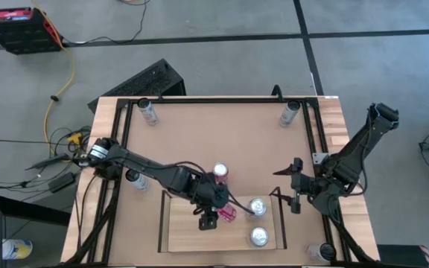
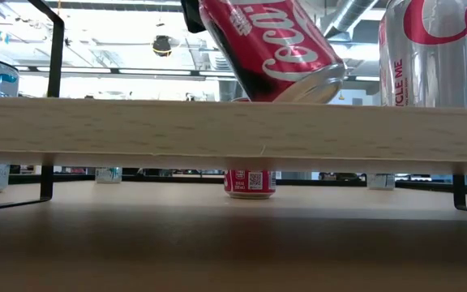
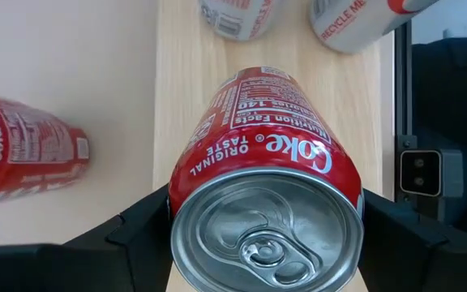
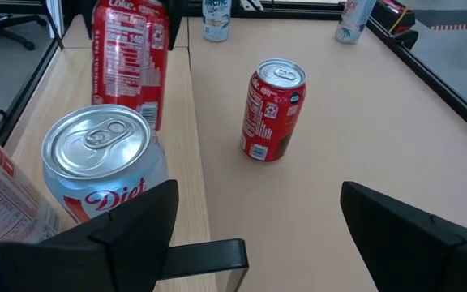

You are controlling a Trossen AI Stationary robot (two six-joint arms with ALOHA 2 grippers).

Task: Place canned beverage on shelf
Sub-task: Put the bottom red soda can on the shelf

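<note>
A: Where is the red can [image 3: 267, 182]?
B: Clamped in the left gripper [image 1: 208, 217], over the shelf [image 1: 185, 231]. In the low view it hangs tilted, its bottom rim just above the pale board, not resting flat. It is a smooth cylinder, red with white script, and its silver top with the pull tab faces the left wrist camera.

A: How do the fingers sit?
B: Spread wide around the can's body, one dark finger [image 3: 140, 231] pressed on each side near the top.

A: And the shelf?
B: Pale, matte wooden planks with thin black metal rails at the ends. Two silver cans [image 1: 258, 206] stand upright on it near the right end.

A: Anything beside it?
B: Another red can [image 4: 272, 110] stands upright on the brown tabletop [image 1: 199, 141] just behind the shelf.

A: The other arm?
B: The right gripper [image 1: 296, 185] waits beside the shelf's right end, fingers released and wide apart, holding nothing.
</note>
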